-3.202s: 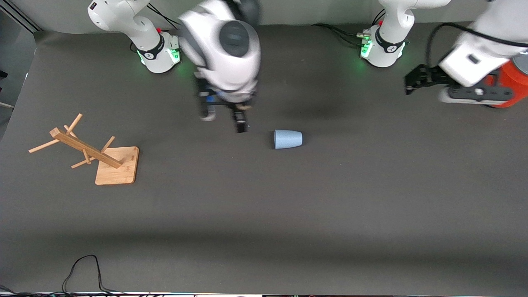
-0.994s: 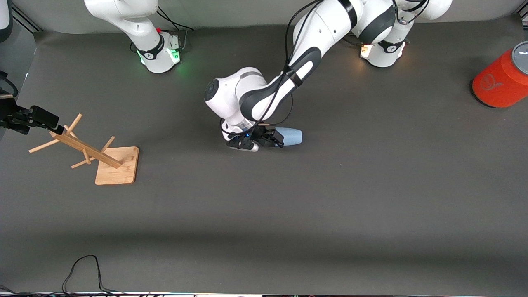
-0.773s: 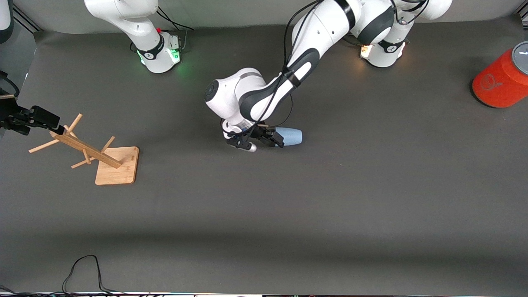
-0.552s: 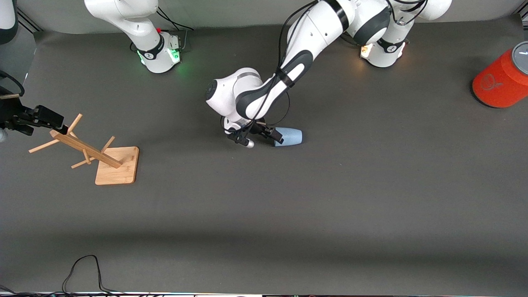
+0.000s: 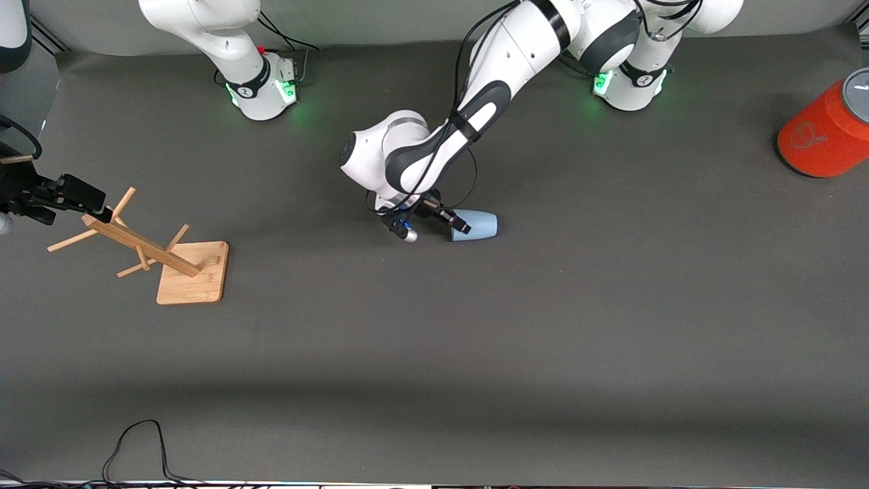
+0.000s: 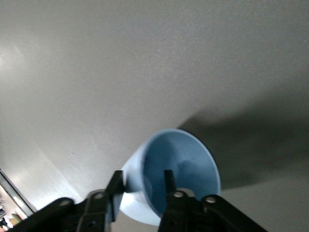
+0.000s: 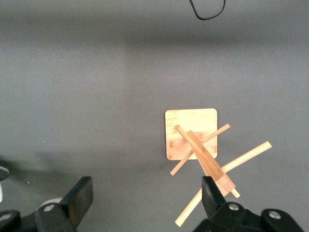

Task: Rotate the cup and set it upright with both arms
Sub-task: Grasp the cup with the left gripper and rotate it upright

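One cup (image 5: 475, 225): small, pale blue, matte, slightly tapered, lying on its side on the dark grey table (image 5: 475, 353), mouth turned toward the left gripper (image 5: 453, 223). In the left wrist view, smooth blue hollow of the cup (image 6: 178, 169) wide to the camera, rim between two black fingers (image 6: 115, 186), one inside the mouth and one outside the wall; lower part of the rim cut off by the gripper body. Left gripper closing on that rim, at the cup's mouth end, low over the table.

One wooden rack (image 5: 146, 251) well away from the left gripper, toward the right arm's end of the table: flat square base, leaning post, thin round pegs sticking out. Right gripper (image 5: 71, 193) well above the rack, fingers spread wide in the right wrist view (image 7: 145, 200), rack (image 7: 198, 145) below and between them; arm partly cut off at the frame edge.

One orange cylinder (image 5: 825, 132) with grey top, toward the left arm's end, partly cut off.
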`<control>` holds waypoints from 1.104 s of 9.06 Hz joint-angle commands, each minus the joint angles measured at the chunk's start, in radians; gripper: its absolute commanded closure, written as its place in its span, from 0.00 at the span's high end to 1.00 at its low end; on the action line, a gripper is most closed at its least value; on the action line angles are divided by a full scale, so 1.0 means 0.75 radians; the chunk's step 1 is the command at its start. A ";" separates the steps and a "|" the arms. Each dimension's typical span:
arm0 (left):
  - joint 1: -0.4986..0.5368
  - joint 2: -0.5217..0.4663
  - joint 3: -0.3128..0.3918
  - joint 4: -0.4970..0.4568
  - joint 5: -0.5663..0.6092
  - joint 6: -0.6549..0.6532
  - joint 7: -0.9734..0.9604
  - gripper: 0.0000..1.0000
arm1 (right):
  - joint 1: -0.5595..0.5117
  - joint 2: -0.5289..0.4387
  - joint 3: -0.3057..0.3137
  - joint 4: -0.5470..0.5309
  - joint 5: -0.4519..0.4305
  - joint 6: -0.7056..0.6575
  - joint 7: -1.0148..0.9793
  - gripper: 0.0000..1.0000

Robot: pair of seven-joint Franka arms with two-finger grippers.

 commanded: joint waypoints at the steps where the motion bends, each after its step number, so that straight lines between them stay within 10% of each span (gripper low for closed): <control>1: -0.009 -0.030 0.012 -0.012 0.023 -0.055 0.061 0.00 | 0.003 0.007 -0.007 0.010 -0.001 0.024 -0.034 1.00; 5: 0.060 -0.163 0.030 0.061 -0.005 -0.176 0.227 0.00 | 0.042 0.043 -0.003 0.032 -0.015 0.024 -0.032 1.00; 10: 0.403 -0.573 0.030 0.049 -0.475 -0.096 -0.011 0.00 | 0.046 0.046 -0.028 0.039 -0.067 0.014 -0.009 1.00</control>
